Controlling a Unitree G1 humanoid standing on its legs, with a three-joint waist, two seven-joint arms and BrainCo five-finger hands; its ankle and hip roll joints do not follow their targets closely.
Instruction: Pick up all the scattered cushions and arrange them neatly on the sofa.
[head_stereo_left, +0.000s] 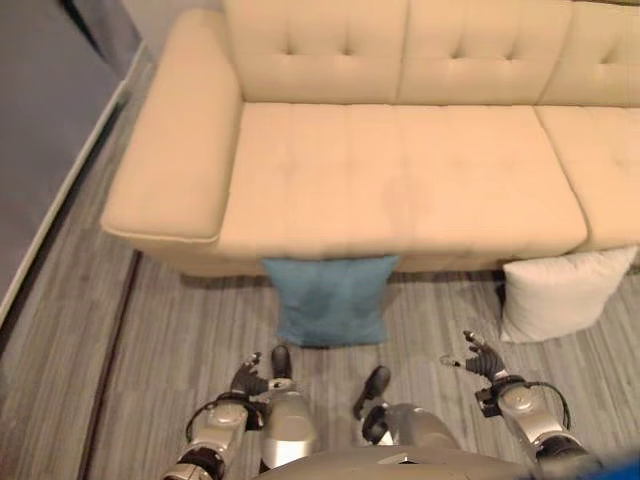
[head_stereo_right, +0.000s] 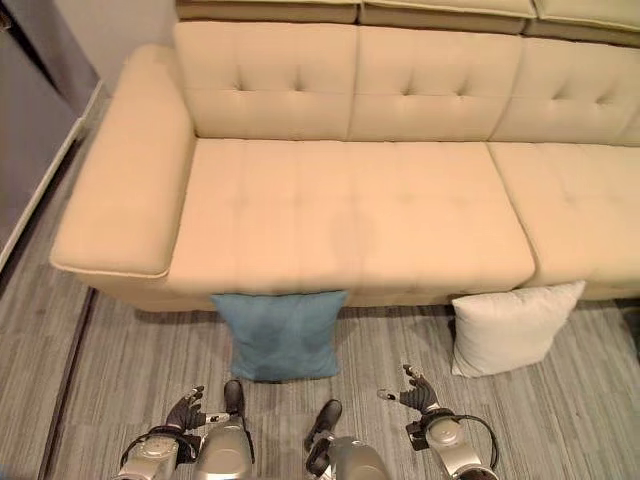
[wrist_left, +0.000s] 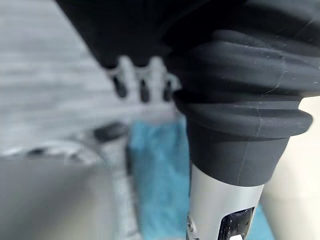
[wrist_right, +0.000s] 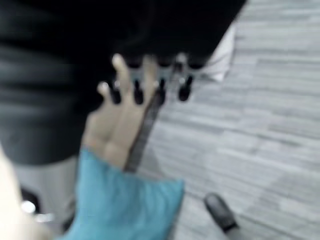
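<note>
While both cushions (head_stereo_left: 331, 298) lean against sofa (head_stereo_left: 400, 180).

Two cushions (head_stereo_left: 331, 298) against sofa (head_stereo_left: 400, 180) front

The sofa (head_stereo_right: 350, 210) seat is bare. Against the sofa's front stand a blue cushion (head_stereo_right: 280, 333) and a white cushion (head_stereo_right: 510, 328), well apart, with bare floor (head_stereo_right: 400, 335) between them.

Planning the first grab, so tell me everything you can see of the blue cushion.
The blue cushion is square, plain teal fabric, soft-looking with slightly pointed corners. It stands upright on the grey plank floor, leaning against the front of the beige sofa, below its left seat. Neither hand touches it; the left hand hangs just short of it. The white cushion stands apart to its right.
</note>
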